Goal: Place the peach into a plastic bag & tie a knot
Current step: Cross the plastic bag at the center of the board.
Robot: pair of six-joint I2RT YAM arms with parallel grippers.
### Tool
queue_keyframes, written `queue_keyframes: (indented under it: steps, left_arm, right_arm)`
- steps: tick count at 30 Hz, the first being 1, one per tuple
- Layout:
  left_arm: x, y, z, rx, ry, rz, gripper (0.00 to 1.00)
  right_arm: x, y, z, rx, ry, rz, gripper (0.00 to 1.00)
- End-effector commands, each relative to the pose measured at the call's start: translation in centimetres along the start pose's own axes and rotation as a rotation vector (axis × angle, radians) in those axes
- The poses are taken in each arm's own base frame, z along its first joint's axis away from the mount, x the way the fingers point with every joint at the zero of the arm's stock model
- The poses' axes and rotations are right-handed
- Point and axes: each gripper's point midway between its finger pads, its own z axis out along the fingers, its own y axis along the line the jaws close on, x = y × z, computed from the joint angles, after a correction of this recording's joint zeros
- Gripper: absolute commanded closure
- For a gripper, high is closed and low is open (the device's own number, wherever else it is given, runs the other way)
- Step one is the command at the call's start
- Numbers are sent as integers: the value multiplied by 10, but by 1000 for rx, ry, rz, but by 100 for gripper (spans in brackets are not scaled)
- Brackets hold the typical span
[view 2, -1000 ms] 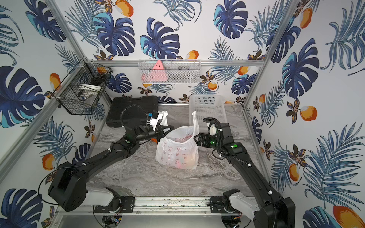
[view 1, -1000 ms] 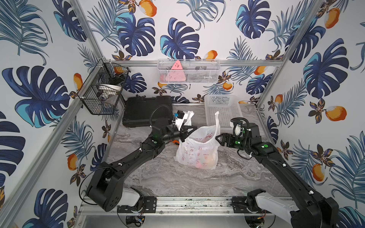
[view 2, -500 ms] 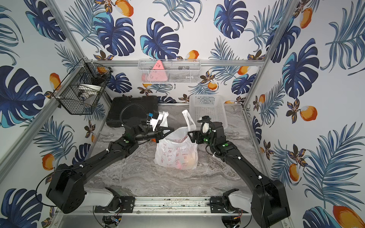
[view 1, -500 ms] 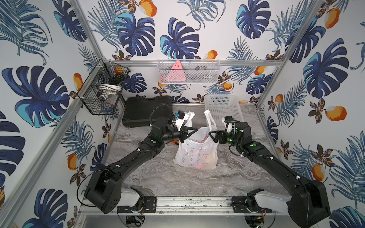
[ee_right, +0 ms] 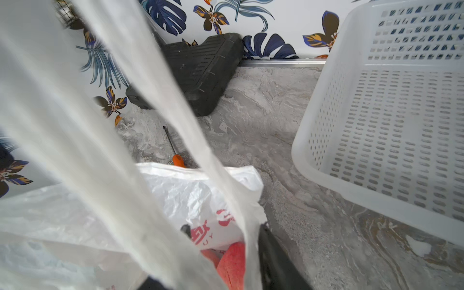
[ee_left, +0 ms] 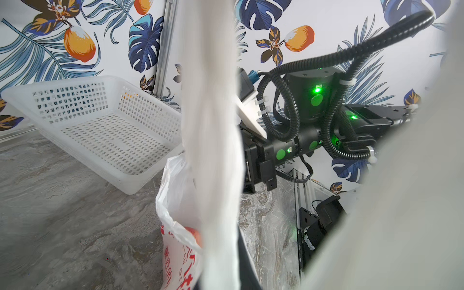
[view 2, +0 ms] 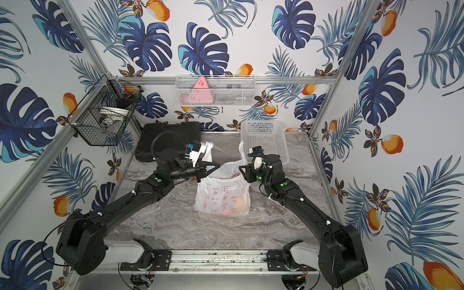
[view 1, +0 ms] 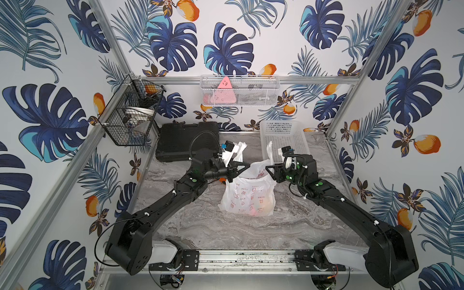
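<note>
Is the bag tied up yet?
No, open. The plastic bag has two handles standing apart, untied; the peach shows inside.

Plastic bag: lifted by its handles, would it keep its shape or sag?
Probably sag: the plastic bag is thin, crumpled film. The peach, showing through low inside, would likely weigh the bottom down and swing.

thin crinkly translucent plas. bag (view 1: 247,200)

Brought right gripper (view 1: 269,172) leftward, from just right of plastic bag (view 1: 247,198) onto its right handle (view 1: 269,150) (upright strip, nudged slightly left); drew jaws from wide apart to narrow about that handle.
</note>
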Motion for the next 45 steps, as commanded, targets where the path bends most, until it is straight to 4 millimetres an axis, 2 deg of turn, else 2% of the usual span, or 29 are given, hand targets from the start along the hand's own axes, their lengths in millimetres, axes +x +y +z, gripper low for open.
queue_keyframes:
  steps: [1, 5, 8, 13, 17, 18, 21, 26, 31, 34, 39, 45]
  left_arm:
    - [-4, -4, -1, 18, 2, -8, 100]
    - [-1, -3, -3, -5, 43, -59, 100]
    - [7, 4, -5, -62, 103, -118, 100]
    - [20, 16, -12, -187, 285, -228, 100]
    - [30, 8, -13, -160, 406, -312, 100]
    - [31, 6, -11, -142, 417, -328, 100]
    - [33, 2, -5, -91, 440, -359, 100]
    - [47, 0, 2, -36, 535, -387, 100]
    - [55, -7, 4, 38, 565, -381, 100]
    - [56, -14, 3, 86, 567, -376, 100]
    - [61, -23, -3, 129, 586, -363, 89]
    - [65, -24, -7, 122, 581, -346, 73]
  right_arm:
    - [-15, 3, 1, -21, -77, -16, 77]
    - [-19, 5, 3, -34, -86, -25, 93]
    - [-24, 9, -3, -44, -110, -28, 100]
    - [-29, 14, -20, -21, -116, -57, 100]
    - [-21, 21, -31, 25, -81, -150, 100]
    - [-16, 33, -31, 15, -63, -194, 100]
    - [-5, 50, -31, 35, -21, -329, 100]
    - [5, 79, -28, 17, 23, -482, 100]
    - [13, 98, -17, 23, 94, -628, 100]
    - [19, 104, -10, 36, 131, -698, 100]
    - [19, 104, -7, 53, 134, -736, 100]
    - [23, 110, -7, 11, 153, -740, 100]
